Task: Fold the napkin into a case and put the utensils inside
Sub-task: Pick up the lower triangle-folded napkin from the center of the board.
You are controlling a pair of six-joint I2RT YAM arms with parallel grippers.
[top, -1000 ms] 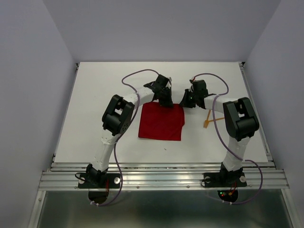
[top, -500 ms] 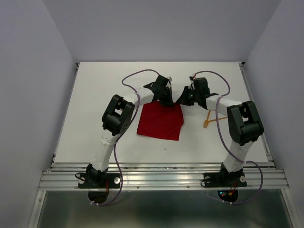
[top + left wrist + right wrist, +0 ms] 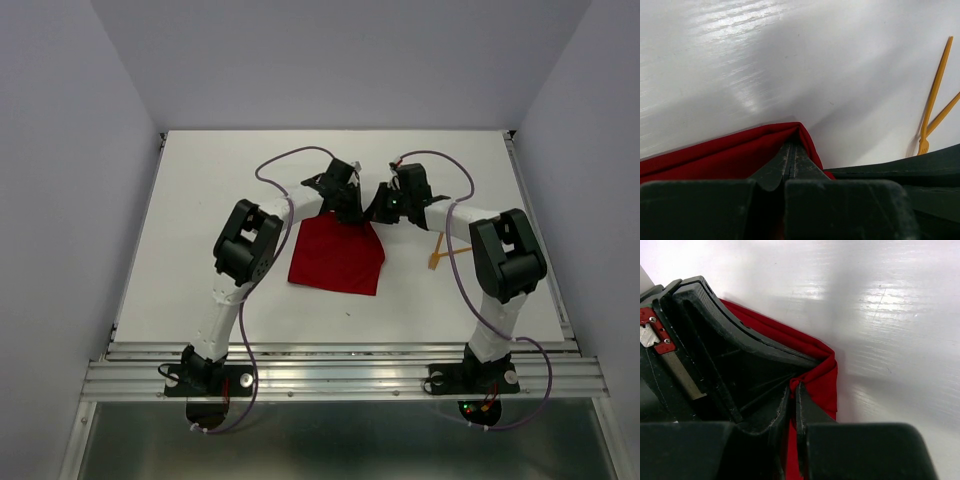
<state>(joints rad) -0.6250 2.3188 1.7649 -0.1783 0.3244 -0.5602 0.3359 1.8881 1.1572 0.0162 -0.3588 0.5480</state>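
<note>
The red napkin (image 3: 337,258) lies as a folded square in the middle of the table, its far edge lifted. My left gripper (image 3: 347,212) is shut on the far edge of the napkin (image 3: 730,150), cloth bunched round its tips. Just to its right, my right gripper (image 3: 381,213) is shut on the napkin's far right corner (image 3: 822,375), a pinch of red fabric between its fingers. The two grippers stand close together. The orange utensils (image 3: 439,253) lie on the table to the right of the napkin. In the left wrist view the utensils (image 3: 935,95) show a fork-like end.
The white table (image 3: 200,220) is bounded by grey walls and a metal rail (image 3: 340,370) at the near edge. Purple cables (image 3: 285,160) loop over both arms behind the napkin.
The right gripper has moved left toward the left gripper, holding the napkin's far right corner. The napkin's far edge has bunched and its right side has skewed inward.
</note>
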